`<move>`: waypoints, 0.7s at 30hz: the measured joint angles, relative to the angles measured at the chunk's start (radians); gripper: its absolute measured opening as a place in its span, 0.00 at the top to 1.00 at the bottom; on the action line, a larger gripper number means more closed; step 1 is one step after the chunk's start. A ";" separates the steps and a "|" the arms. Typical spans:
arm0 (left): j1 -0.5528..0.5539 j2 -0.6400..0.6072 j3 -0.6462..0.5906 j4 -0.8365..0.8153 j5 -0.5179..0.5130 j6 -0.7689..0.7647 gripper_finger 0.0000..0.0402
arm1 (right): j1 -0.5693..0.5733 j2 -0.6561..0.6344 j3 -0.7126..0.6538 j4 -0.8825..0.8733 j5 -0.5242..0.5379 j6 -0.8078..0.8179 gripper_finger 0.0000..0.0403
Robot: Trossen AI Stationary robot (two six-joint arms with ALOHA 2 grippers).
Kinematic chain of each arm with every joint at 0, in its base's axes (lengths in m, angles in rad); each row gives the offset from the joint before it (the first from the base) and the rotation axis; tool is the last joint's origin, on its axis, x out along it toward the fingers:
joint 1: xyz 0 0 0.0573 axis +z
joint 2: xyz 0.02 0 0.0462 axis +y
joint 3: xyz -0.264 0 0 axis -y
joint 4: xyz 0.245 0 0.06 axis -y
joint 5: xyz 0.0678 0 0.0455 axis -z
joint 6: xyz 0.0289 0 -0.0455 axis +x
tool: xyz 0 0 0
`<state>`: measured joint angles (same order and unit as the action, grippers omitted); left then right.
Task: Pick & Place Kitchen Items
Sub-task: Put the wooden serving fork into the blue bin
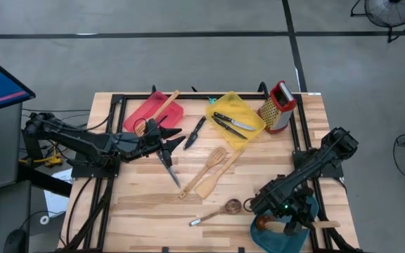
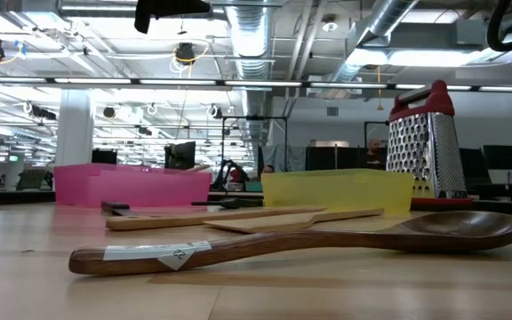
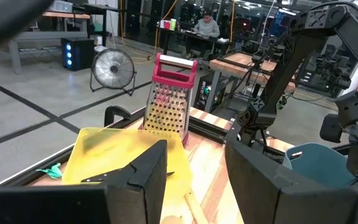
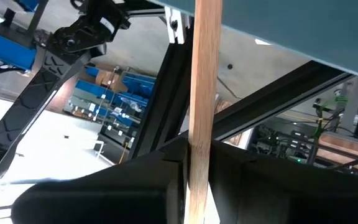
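Observation:
My right gripper (image 1: 294, 223) hangs over the teal tray (image 1: 269, 239) at the table's near right corner, shut on a pale wooden utensil (image 1: 327, 225). That utensil's end sticks out toward the right edge. My left gripper (image 1: 174, 140) is held high over the table's middle left, pointing level, fingers open (image 3: 194, 155) with nothing between them. Below it a black-handled knife (image 1: 171, 169) lies flat on the table. Two wooden spatulas (image 1: 213, 169) and a brown spoon (image 2: 309, 240) lie on the boards. My right gripper pinches the utensil's straight wooden handle (image 4: 205, 124) between its two fingers. The handle runs on past the fingertips toward the table's right edge. In the high view the arm hides the working end, so I cannot say whether it rests in the tray.
At the far side stand a red tray (image 1: 153, 112) with a wooden spatula, a yellow tray (image 1: 234, 119) with knives, and a steel grater (image 1: 278, 105). A black knife (image 1: 195, 132) lies between the trays. A brown utensil end (image 1: 262, 223) sits in the teal tray.

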<state>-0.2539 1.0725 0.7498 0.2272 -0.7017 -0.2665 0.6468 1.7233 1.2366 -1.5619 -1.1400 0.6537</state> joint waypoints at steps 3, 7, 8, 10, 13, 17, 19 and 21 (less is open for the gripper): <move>0.000 0.000 0.000 0.000 0.000 0.000 0.64 | 0.000 0.000 0.000 0.000 0.019 0.001 0.89; 0.000 0.000 0.000 -0.001 0.000 0.000 0.64 | 0.000 0.000 0.000 -0.002 0.023 0.010 0.85; 0.000 0.000 0.000 -0.002 0.000 0.000 0.64 | 0.000 0.000 0.000 -0.002 0.024 0.015 0.85; 0.000 0.000 0.000 -0.002 0.000 0.000 0.64 | 0.000 0.000 0.000 -0.003 0.023 0.017 0.84; 0.000 0.000 0.000 -0.003 0.000 0.000 0.64 | 0.000 0.000 0.000 -0.003 0.023 0.018 0.85; 0.000 0.000 0.000 -0.003 0.000 0.000 0.64 | 0.000 0.000 0.000 -0.004 0.023 0.020 0.85; 0.000 0.000 0.000 -0.003 0.000 0.000 0.64 | 0.000 0.000 0.000 -0.004 0.023 0.020 0.84; 0.000 0.000 0.000 -0.003 0.000 0.000 0.64 | 0.000 0.000 0.000 -0.004 0.024 0.020 0.84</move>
<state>-0.2539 1.0725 0.7498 0.2241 -0.7017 -0.2665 0.6468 1.7233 1.2366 -1.5659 -1.1164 0.6739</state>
